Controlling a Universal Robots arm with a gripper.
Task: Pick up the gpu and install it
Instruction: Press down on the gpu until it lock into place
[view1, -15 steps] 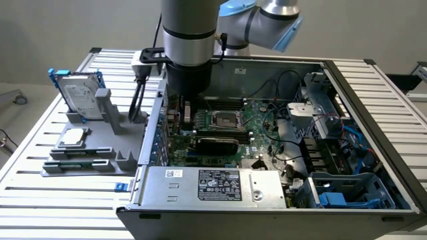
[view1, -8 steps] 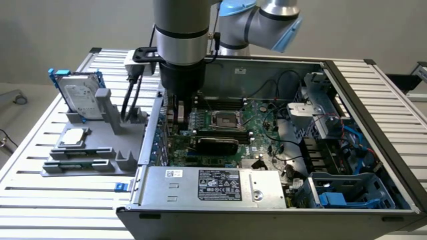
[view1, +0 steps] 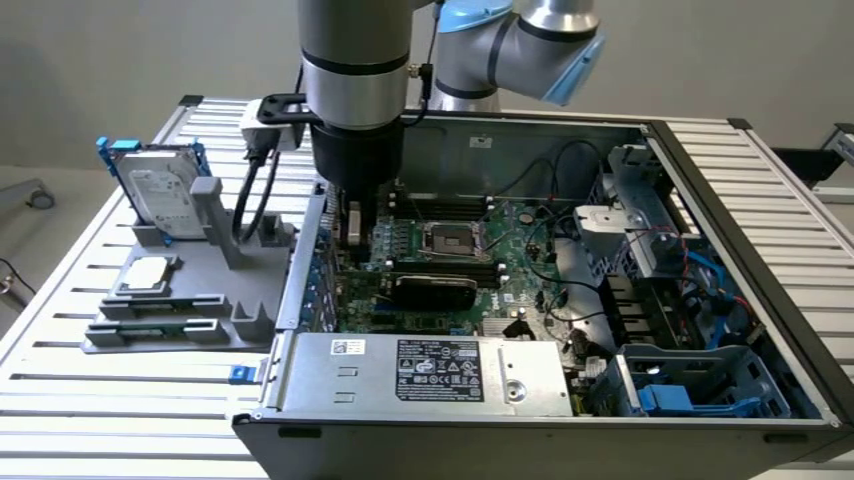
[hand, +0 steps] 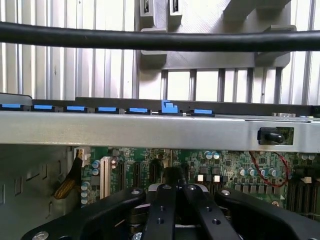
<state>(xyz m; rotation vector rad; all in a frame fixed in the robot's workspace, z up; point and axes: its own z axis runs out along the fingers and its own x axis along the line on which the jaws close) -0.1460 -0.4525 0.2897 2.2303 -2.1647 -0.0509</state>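
The gpu (view1: 433, 290) stands on edge across the green motherboard (view1: 514, 235) inside the open PC case, showing its black cooler face. My gripper (view1: 354, 238) hangs down into the case beside the case's wall on the exterior view's left, just above and behind the card's end on that side. I cannot tell whether it touches the card. In the wrist view the gripper (hand: 175, 176) has its fingers drawn together over the motherboard's expansion slots (hand: 136, 175), with nothing visible between them.
A grey parts rack (view1: 174, 300) on the exterior view's left holds a silver hard drive in a blue frame (view1: 160, 195) and memory sticks (view1: 154, 328). The power supply (view1: 427, 372) fills the case's near side. Cables and a drive cage (view1: 641, 230) crowd the right.
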